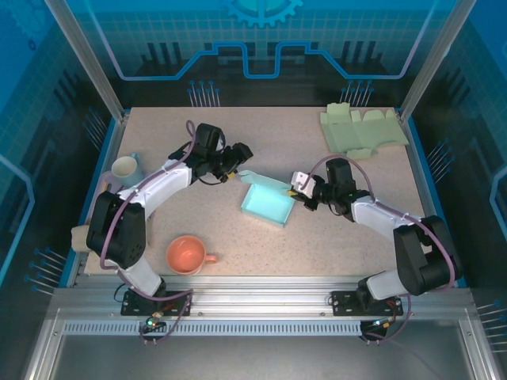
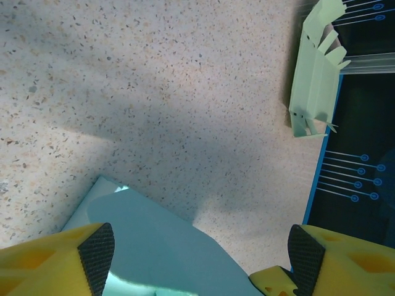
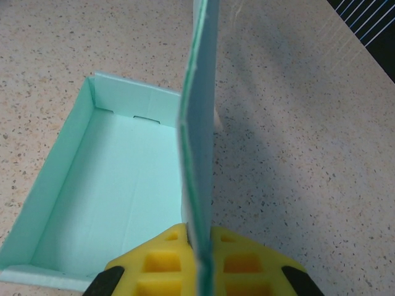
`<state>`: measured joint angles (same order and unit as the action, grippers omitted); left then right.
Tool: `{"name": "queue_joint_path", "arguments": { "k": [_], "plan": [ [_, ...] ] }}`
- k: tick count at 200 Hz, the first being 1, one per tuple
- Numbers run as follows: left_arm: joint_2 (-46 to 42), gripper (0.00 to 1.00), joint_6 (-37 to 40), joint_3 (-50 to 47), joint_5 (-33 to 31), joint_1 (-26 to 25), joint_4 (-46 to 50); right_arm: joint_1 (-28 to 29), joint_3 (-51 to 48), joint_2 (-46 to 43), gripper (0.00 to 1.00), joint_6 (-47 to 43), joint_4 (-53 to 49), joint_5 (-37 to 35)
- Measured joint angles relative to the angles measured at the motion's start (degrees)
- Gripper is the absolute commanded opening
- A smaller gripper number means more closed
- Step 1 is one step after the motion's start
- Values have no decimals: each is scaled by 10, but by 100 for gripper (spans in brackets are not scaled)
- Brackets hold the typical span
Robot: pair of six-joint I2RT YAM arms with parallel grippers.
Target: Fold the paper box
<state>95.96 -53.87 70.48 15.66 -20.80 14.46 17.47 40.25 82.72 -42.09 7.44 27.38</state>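
The paper box point(image 1: 268, 204) is sitting near the middle of the table point(image 1: 333, 245) as a shallow teal tray, open side up, with its low walls standing on three sides. The right gripper point(image 3: 197, 262) is clamping shut on the box's upright panel point(image 3: 200, 117), which is rising edge-on between the yellow fingers along the tray's right side; in the right wrist view its thin edge is running straight up from the jaws. The left gripper point(image 2: 200, 253) is hovering with its jaws wide apart and nothing between them, just above the box's far corner, where a teal flap is sloping down toward the tabletop. Bare speckled surface is stretching away beyond that corner and to the right of the box, leaving free room on both sides. A stack of pale green flat sheets point(image 1: 363, 131) is lying well apart at the table's far right corner, overhanging the blue border. An orange mug point(image 1: 187, 255) is standing near the front edge to the left of the box, and a pale cup point(image 1: 125, 168) is resting against the left edge, both clear of the tray.
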Motion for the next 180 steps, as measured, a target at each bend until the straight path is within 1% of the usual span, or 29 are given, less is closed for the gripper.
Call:
{"name": "queue_joint_path", "arguments": {
  "k": [32,46,104,154,180],
  "plan": [
    [0,76,0,0,-2,-19,3,2,3,3,0,0,3,-4],
    [1,74,-1,0,-4,-27,4,2,4,5,0,0,3,-6],
    [4,73,-1,0,-9,-44,8,4,5,9,0,-5,8,-15],
    [5,72,-2,-2,-20,-54,10,25,10,13,0,-24,10,-42],
    [5,71,-2,-12,-31,-57,11,31,10,13,9,-32,10,-54]
  ]
}}
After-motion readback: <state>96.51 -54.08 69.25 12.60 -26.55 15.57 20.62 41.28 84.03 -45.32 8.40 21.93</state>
